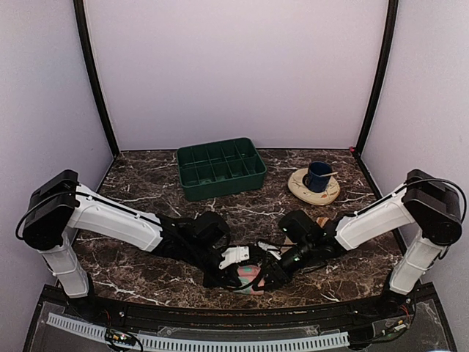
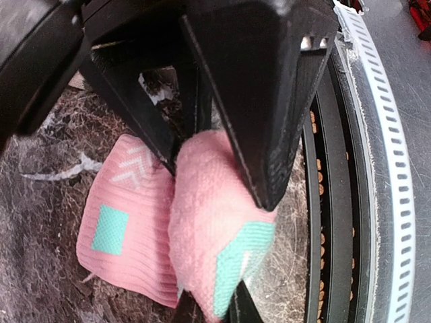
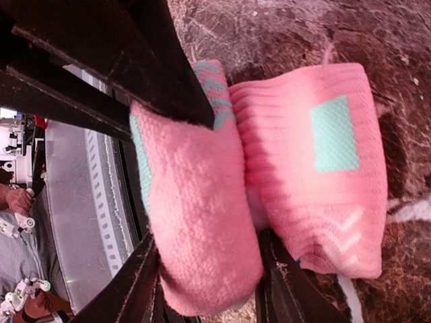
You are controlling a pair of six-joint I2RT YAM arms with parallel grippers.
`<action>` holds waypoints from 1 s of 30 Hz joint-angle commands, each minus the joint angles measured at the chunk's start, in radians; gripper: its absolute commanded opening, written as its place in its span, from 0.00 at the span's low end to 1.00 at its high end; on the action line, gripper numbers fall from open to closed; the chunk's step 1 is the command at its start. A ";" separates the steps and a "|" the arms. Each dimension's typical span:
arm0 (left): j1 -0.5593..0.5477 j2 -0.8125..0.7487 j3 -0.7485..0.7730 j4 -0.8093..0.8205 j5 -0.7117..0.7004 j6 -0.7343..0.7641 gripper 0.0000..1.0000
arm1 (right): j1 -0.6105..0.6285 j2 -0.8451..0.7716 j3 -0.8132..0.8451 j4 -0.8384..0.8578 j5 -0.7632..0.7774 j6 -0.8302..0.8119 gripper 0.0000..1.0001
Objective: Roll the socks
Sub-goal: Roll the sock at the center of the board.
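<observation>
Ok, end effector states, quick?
Left end effector: closed on the rolled pink ribbed fabric sock with teal patches.
Right end effector: straddling that sock; grip cannot be told.

Pink sock (image 2: 202, 222), half-rolled, near table edge

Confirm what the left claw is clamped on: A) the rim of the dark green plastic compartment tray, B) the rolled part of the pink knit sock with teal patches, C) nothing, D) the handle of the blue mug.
B: the left wrist view shows the left claw pinching the rolled bulk of the pink knit sock with teal patches, its flat end on the brown marble table.
</observation>
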 commanded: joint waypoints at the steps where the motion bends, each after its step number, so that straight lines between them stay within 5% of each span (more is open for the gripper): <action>1: 0.021 0.029 -0.007 -0.129 -0.001 -0.020 0.00 | -0.028 -0.027 -0.049 -0.043 0.050 0.037 0.41; 13: 0.033 0.069 0.037 -0.197 0.082 -0.012 0.00 | -0.065 -0.182 -0.137 0.004 0.113 0.119 0.43; 23: 0.074 0.161 0.133 -0.324 0.215 0.009 0.00 | -0.043 -0.439 -0.205 -0.052 0.350 0.116 0.44; 30: 0.099 0.230 0.205 -0.433 0.296 0.026 0.00 | 0.110 -0.517 -0.178 -0.135 0.587 0.029 0.44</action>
